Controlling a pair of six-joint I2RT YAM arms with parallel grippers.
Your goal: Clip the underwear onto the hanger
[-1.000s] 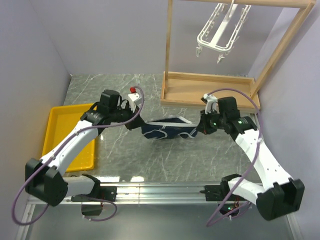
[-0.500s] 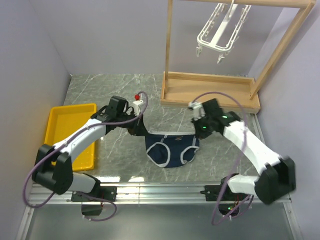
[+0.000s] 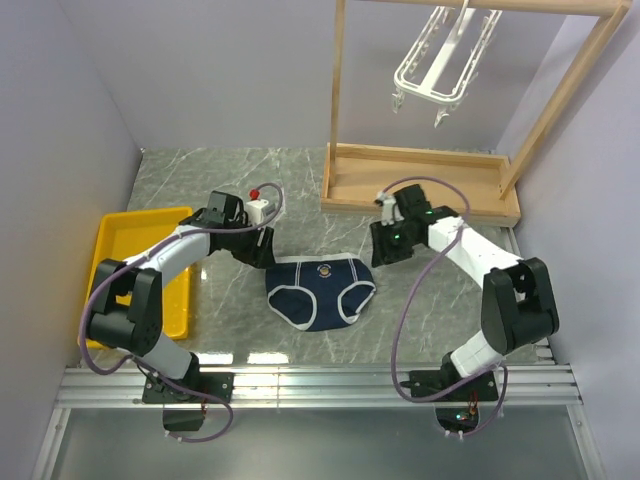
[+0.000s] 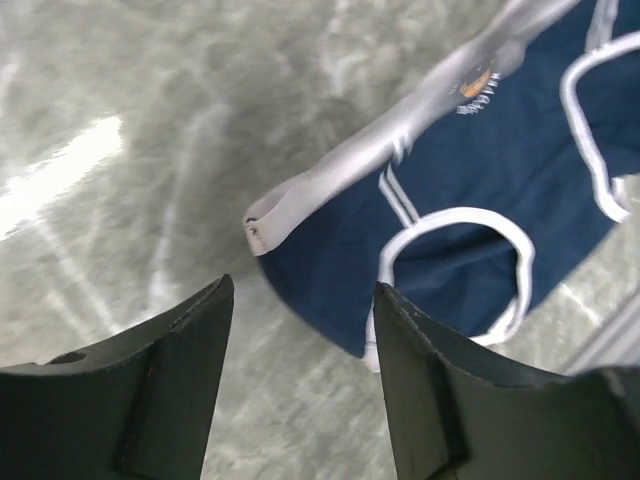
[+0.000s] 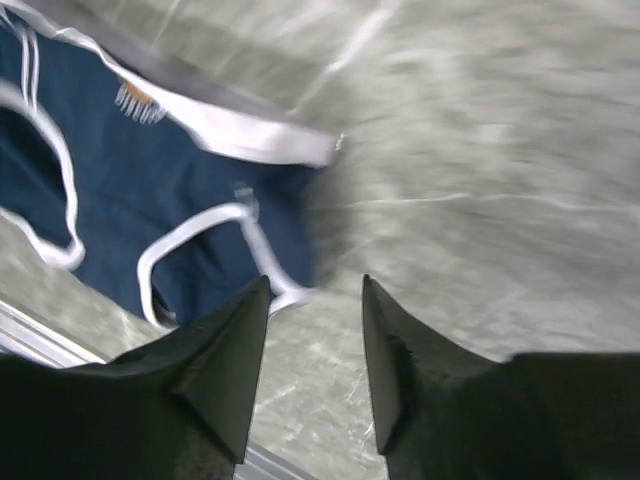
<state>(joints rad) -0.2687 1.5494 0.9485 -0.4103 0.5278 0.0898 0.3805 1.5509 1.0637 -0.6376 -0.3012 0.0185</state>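
Top view: the underwear (image 3: 320, 292) lies spread flat on the table (image 3: 200, 180), its waistband (image 3: 322, 262) toward the rack (image 3: 420, 180), between the left gripper (image 3: 263, 247) and right gripper (image 3: 385, 246). The hanger (image 3: 437, 66) hangs well apart, up on the rack

Left wrist: fingers (image 4: 165, 380) apart and empty, one waistband corner just beyond them

Right wrist: fingers (image 5: 215, 370) likewise spread and empty, the other corner just ahead

This looks like light, limp cloth that will sag, so the firmer waistband corners seem the best place to pinch
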